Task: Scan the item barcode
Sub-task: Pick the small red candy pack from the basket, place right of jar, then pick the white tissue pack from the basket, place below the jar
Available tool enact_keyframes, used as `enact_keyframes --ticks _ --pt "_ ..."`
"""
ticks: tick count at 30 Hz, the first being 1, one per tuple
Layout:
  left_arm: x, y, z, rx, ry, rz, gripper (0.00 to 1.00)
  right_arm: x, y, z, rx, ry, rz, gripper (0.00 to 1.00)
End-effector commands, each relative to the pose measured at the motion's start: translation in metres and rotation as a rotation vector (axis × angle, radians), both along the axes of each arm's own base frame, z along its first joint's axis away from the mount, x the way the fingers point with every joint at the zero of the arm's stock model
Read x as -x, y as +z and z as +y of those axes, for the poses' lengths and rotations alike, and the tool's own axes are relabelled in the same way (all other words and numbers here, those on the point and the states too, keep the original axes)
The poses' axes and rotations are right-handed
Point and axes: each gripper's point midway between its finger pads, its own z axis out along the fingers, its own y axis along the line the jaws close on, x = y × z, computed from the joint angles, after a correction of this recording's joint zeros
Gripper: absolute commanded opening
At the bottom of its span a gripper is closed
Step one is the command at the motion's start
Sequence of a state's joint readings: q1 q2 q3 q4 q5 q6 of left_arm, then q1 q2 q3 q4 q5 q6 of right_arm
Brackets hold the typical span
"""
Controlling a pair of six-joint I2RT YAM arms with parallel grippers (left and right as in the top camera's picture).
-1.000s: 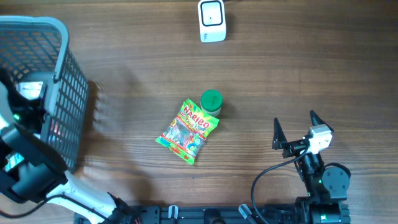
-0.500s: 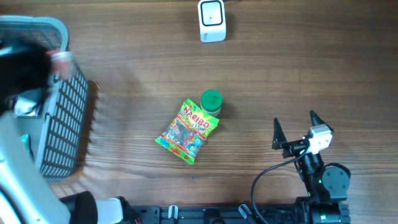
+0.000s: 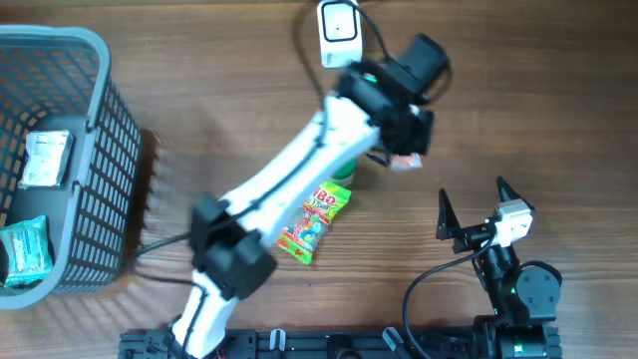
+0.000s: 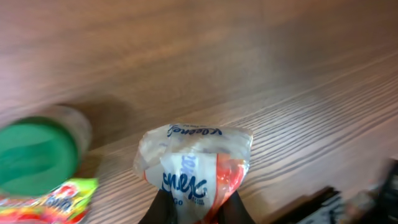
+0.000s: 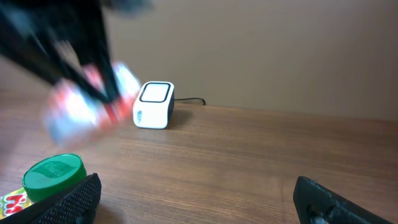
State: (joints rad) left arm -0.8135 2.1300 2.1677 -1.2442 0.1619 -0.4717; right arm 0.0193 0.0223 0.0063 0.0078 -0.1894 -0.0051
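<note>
Our left end effector [image 4: 194, 210] is clenched on a white-and-red packet [image 4: 196, 163] above the bench [image 3: 518, 90], near the scanner [image 3: 340, 33]; our right end effector [image 3: 471, 205] sits released.

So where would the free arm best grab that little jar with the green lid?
Probably by its round lid, from straight above, a finger on each side. The jar stands upright with the lid on top, and the candy bag lies right beside it, crowding a sideways approach. The right gripper is open.
</note>
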Motion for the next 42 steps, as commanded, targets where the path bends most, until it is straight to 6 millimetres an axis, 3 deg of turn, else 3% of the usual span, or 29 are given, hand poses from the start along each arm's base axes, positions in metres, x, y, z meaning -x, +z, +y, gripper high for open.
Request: enact_keyframes --ticks 1,5,9,11,13,15,16,19,23,24,25,26,29,31,34,35,37,41,42 --pt "0.012 -0.063 -0.021 -0.082 -0.063 0.073 0.04 0.000 0.002 0.000 -0.005 -0.003 -0.008 1.00" --pt "0.012 -0.115 -0.023 -0.148 -0.018 0.151 0.04 0.000 0.002 0.000 -0.006 -0.003 -0.008 1.00" --pt "0.012 -0.145 -0.021 -0.192 -0.014 0.186 0.04 0.000 0.002 0.000 -0.006 -0.003 -0.008 1.00" --pt "0.011 -0.146 -0.019 -0.209 -0.012 0.173 0.23 0.000 0.002 0.000 -0.005 -0.003 -0.008 1.00" --pt "0.008 -0.140 -0.011 -0.236 -0.001 0.148 0.49 0.000 0.002 0.000 -0.006 -0.003 -0.008 1.00" --pt "0.001 -0.123 0.003 -0.274 0.021 0.109 0.74 0.000 0.002 0.000 -0.006 -0.003 -0.008 1.00" --pt "-0.003 -0.109 0.007 -0.270 0.031 0.083 0.96 0.000 0.002 0.000 -0.006 -0.003 -0.008 1.00" --pt "-0.022 -0.048 0.014 -0.193 0.072 -0.021 1.00 0.000 0.002 0.000 -0.006 -0.003 -0.008 1.00" --pt "-0.045 0.073 0.047 -0.014 0.146 -0.202 1.00 0.000 0.002 0.000 -0.006 -0.003 -0.008 1.00" --pt "-0.048 0.118 0.070 0.049 0.193 -0.269 1.00 0.000 0.002 0.000 -0.006 -0.003 -0.008 1.00" --pt "-0.050 0.149 0.092 0.085 0.239 -0.327 1.00 0.000 0.002 0.000 -0.005 -0.003 -0.008 1.00" --pt "-0.052 0.183 0.128 0.101 0.317 -0.412 1.00 0.000 0.002 0.000 -0.005 -0.003 -0.008 1.00" --pt "-0.045 0.235 0.216 0.063 0.516 -0.553 1.00 0.000 0.002 0.000 -0.006 -0.003 -0.008 1.00" --pt "-0.025 0.256 0.305 0.005 0.754 -0.583 1.00 0.000 0.002 0.000 -0.005 -0.003 -0.008 1.00" --pt "-0.001 0.250 0.404 -0.063 1.150 -0.522 1.00 0.000 0.002 0.000 -0.006 -0.003 -0.008 1.00" --pt "0.006 0.246 0.426 -0.075 1.252 -0.495 1.00 0.000 0.002 0.000 -0.006 -0.003 -0.008 1.00" --pt "0.024 0.226 0.489 -0.107 1.540 -0.392 1.00 0.000 0.002 0.000 -0.005 -0.003 -0.008 1.00" --pt "0.044 0.188 0.548 -0.115 1.814 -0.235 1.00 0.000 0.002 0.000 -0.005 -0.003 -0.008 1.00" --pt "0.050 0.171 0.566 -0.132 1.898 -0.176 1.00 0.000 0.002 0.000 -0.005 -0.003 -0.008 1.00"
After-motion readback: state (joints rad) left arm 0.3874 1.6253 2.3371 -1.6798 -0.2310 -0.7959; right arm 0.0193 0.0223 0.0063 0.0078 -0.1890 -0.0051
